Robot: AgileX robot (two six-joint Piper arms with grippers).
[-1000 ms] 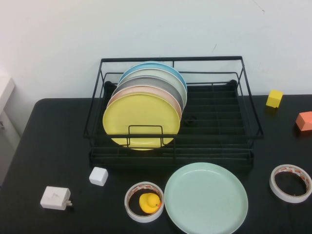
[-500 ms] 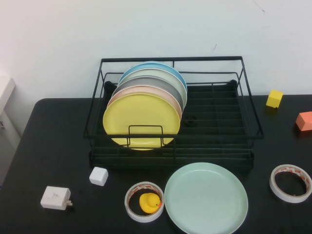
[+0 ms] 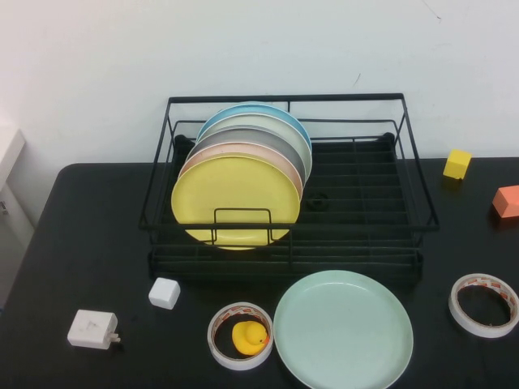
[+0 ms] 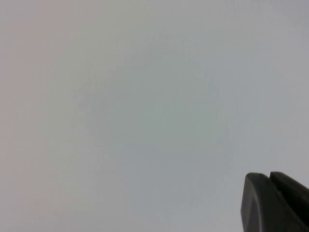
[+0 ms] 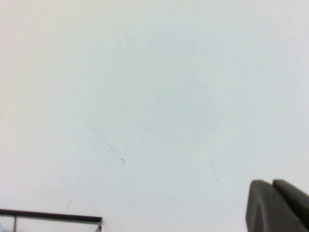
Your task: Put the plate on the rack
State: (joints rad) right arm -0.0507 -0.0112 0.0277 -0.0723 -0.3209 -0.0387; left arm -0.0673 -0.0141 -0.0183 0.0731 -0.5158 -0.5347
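A: Start with the high view. Where is the plate?

B: The mint-green plate (image 3: 342,331) lies flat on the black table (image 3: 73,235), at the near edge, just in front of the rack (image 3: 357,190). It is not in the rack.

A: And the rack itself?

B: A black wire frame standing at the back of the table, near the white wall (image 3: 162,49). Five plates stand on edge in its left half: a yellow plate (image 3: 233,201) in front, then a pink plate (image 3: 280,159), a grey plate (image 3: 276,140), a cream-green plate (image 3: 280,126) and a blue plate (image 3: 259,109) at the back. The right half holds no plates.

A: What else is on the table?

B: A yellow rubber duck (image 3: 249,335) sits inside a tape roll (image 3: 223,318) just beside the mint plate's left edge. A second tape roll (image 3: 484,304) lies to the right, apart from the plate. A small white cube (image 3: 164,292) and a white charger (image 3: 92,328) are at front left; a yellow block (image 3: 456,164) and an orange block (image 3: 507,201) are at far right.

A: Neither arm shows there. Left wrist view?

B: The left gripper (image 4: 275,203) shows only as a dark tip in one corner against plain wall. I cannot tell whether its fingers are apart or together.

A: Right wrist view?

B: The same: the right gripper (image 5: 277,205) is a dark tip in a corner, finger state impossible to tell. The rack's top bar appears at the opposite corner, well apart from it.
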